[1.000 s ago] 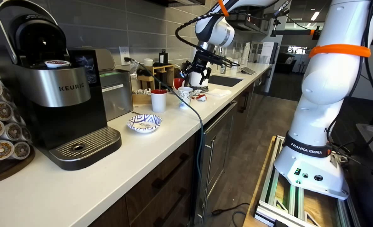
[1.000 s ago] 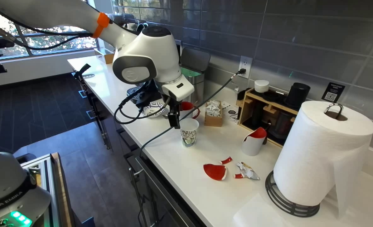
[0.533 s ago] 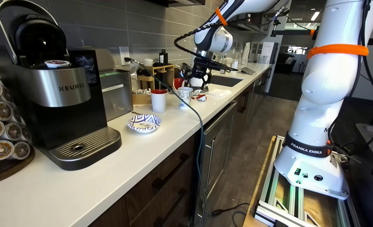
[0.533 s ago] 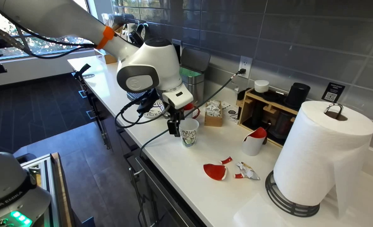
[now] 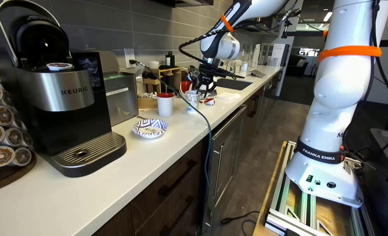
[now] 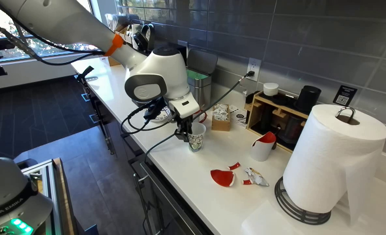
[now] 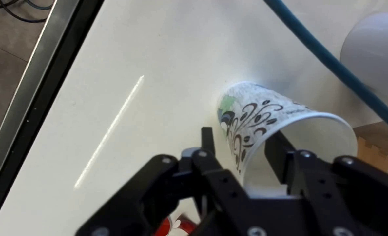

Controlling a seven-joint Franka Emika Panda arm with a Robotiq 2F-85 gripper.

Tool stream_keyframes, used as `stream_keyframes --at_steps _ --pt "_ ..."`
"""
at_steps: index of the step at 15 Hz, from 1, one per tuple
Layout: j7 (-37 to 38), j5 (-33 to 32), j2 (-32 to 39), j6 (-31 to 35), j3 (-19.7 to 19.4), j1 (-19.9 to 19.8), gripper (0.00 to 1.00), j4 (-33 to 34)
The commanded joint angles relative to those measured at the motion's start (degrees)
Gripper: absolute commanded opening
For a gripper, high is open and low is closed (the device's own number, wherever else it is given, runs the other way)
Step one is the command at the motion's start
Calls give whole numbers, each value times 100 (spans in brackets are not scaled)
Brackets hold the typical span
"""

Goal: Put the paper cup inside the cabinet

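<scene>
The paper cup (image 6: 197, 138), white with a dark swirl print, stands upright on the counter in both exterior views. My gripper (image 7: 241, 136) is at its mouth in the wrist view. One of the black fingers (image 7: 277, 154) reaches down inside the cup (image 7: 249, 121), while the opposite finger sits outside it, with counter showing between that finger and the wall. The jaws are part-way apart, with the near wall between them, not pinched. Dark wood cabinet fronts (image 5: 167, 190) run below the counter; which one is the cabinet I cannot tell.
A blue-green cable (image 7: 331, 62) slants across the counter close to the cup. Beside it stands a red-lined mug (image 5: 165, 106), then a patterned bowl (image 5: 150, 128). Broken red pieces (image 6: 223, 178) lie nearby, before a paper towel roll (image 6: 336, 160). The counter's front edge (image 7: 46, 108) runs alongside.
My gripper has come down to the cup's rim and its jaws have drawn partly together, one finger now inside the cup. The cup has stayed in place.
</scene>
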Motion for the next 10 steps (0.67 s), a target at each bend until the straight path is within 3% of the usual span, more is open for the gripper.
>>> stream_keyframes --at_steps 1,3,6,10 --pt "367 -104 145 163 -46 84 15 65" --pt "491 -190 107 110 -71 95 0 73" --pt "359 -377 -147 -194 -111 55 0 29" --pt "-610 -33 -803 -348 -143 -92 1 -182"
